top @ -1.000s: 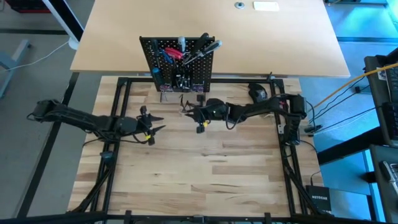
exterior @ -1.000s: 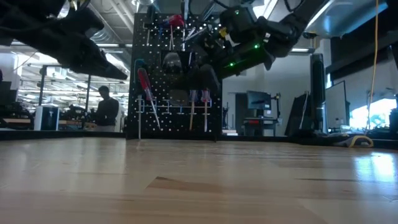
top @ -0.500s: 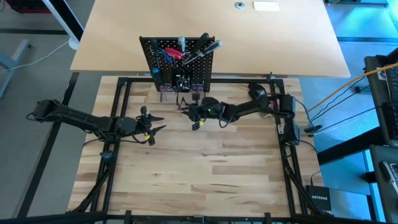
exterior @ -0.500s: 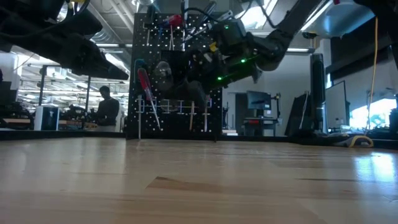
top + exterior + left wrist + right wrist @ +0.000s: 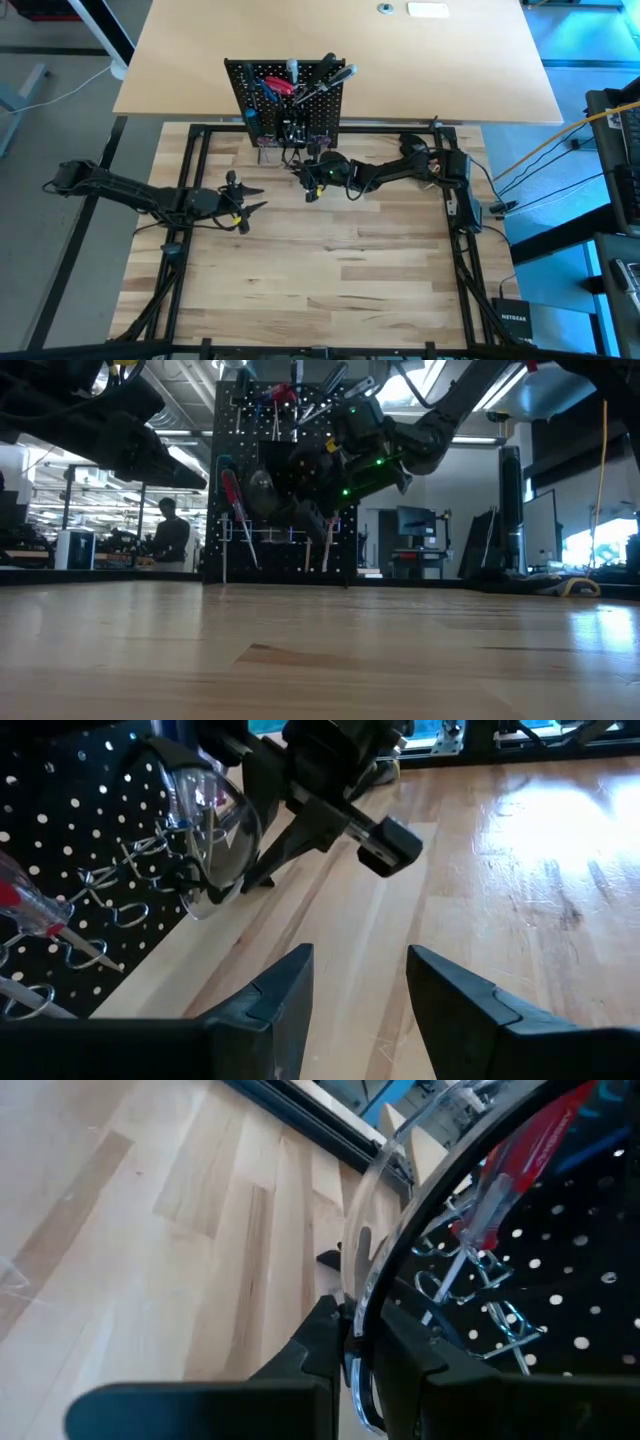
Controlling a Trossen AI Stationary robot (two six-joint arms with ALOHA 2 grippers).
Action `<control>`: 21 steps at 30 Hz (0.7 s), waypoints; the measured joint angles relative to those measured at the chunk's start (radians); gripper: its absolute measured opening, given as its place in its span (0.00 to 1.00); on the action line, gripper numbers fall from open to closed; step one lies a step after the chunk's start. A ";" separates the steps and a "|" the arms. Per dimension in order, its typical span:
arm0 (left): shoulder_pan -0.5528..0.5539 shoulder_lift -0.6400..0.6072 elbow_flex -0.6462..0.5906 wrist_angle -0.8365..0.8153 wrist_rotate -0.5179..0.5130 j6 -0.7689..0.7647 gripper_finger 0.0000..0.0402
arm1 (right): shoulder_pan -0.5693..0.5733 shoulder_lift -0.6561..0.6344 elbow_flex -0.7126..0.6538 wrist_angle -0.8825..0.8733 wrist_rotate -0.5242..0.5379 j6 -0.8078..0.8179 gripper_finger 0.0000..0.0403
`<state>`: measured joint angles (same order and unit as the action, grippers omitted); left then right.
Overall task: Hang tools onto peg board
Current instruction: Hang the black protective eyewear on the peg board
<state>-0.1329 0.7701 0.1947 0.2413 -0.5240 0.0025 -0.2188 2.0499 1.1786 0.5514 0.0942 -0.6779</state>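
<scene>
- My right gripper (image 5: 308, 172) sits just in front of the peg board (image 5: 286, 101), near its lower rows. Fingers nearly closed, pinching the rim of clear safety glasses (image 5: 395, 1230). The right wrist view shows the curved clear lens rising from between my fingertips (image 5: 325, 1342).
- In the left wrist view the glasses (image 5: 213, 815) hang from that gripper, lens close against the board's face, next to wire hooks (image 5: 120, 880).
- Peg board stands upright at the table's far edge. Black w/ rows of small holes.
- Tools on the board: a red-handled screwdriver (image 5: 231, 497) hanging tilted at the left side in the low view; red-handled pliers (image 5: 279, 85) and blue-handled tools (image 5: 268, 92) in the upper rows; dark-handled screwdrivers (image 5: 325, 85) angled at the upper right. A red screwdriver (image 5: 520, 1165) also shows close in the right wrist view, shaft passing through wire loops.
- My left gripper (image 5: 255, 198) hangs over the bare wood table (image 5: 330, 270), well apart from the board, to the left and nearer the front. Fingers (image 5: 275, 995) spread apart, nothing between them.
- A dark rounded lump (image 5: 414, 147) sits at the table's far edge by the right arm.
- Beyond the table, low view: a person (image 5: 172, 535) stands far back in the room.
</scene>
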 joint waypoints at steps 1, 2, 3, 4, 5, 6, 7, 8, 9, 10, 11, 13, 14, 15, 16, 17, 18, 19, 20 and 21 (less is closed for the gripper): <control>0.000 0.000 0.000 -0.002 0.000 -0.001 0.37 | 0.000 0.000 0.000 -0.003 0.000 0.000 0.10; 0.000 0.000 0.000 -0.003 0.000 -0.003 0.37 | 0.000 0.000 0.000 -0.006 0.001 0.001 0.10; 0.000 0.000 0.000 -0.002 0.000 -0.003 0.37 | 0.000 0.000 0.000 -0.008 0.000 0.001 0.10; 0.000 0.000 0.000 -0.002 0.000 -0.003 0.37 | -0.003 0.000 0.000 -0.010 0.000 0.005 0.10; 0.000 0.000 0.000 -0.002 0.000 -0.003 0.37 | -0.005 0.000 0.000 -0.009 0.000 0.013 0.10; 0.000 0.000 0.000 -0.002 0.000 -0.003 0.37 | -0.005 0.000 0.000 -0.009 0.000 0.023 0.10; 0.000 0.000 0.000 -0.002 0.000 -0.003 0.37 | -0.008 0.000 0.000 -0.008 0.000 0.027 0.10; 0.000 0.000 0.000 -0.001 0.000 -0.003 0.37 | -0.011 0.000 0.000 -0.001 0.000 0.028 0.10; 0.000 0.000 0.000 -0.001 0.000 -0.003 0.37 | -0.011 0.000 0.000 0.014 0.000 0.026 0.10; 0.000 0.000 0.000 0.000 0.000 -0.002 0.37 | -0.011 0.000 0.000 0.034 0.000 0.019 0.10; 0.000 0.000 0.000 0.001 0.000 0.000 0.37 | -0.011 0.000 0.001 0.054 -0.006 0.008 0.10; 0.000 0.000 0.000 0.002 0.000 0.000 0.37 | -0.011 0.000 0.012 0.058 -0.012 -0.004 0.10; 0.000 0.000 0.000 0.002 0.000 0.000 0.37 | -0.011 0.000 0.015 0.050 -0.012 -0.004 0.10; 0.000 0.000 0.000 0.003 0.000 -0.001 0.37 | -0.011 0.000 0.016 0.046 -0.012 -0.004 0.10; 0.000 0.000 0.000 0.002 0.000 -0.003 0.37 | -0.011 0.000 0.016 0.042 -0.007 -0.004 0.10; 0.000 0.000 0.000 0.002 0.000 -0.005 0.37 | -0.011 0.000 0.016 0.038 0.002 -0.005 0.10; 0.000 0.000 0.000 0.003 0.000 -0.007 0.37 | -0.012 0.000 0.016 0.035 0.010 -0.006 0.10; 0.000 0.000 0.000 0.002 0.000 -0.014 0.37 | -0.014 0.000 0.016 0.028 0.011 -0.007 0.10; 0.000 0.000 0.000 0.002 0.000 -0.018 0.37 | -0.016 0.000 0.016 0.021 0.011 -0.007 0.10; 0.000 0.000 0.000 0.002 0.000 -0.021 0.37 | -0.018 0.000 0.016 0.011 0.011 -0.007 0.10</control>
<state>-0.1329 0.7704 0.1947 0.2432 -0.5239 -0.0186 -0.2363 2.0499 1.1946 0.5620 0.1049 -0.6849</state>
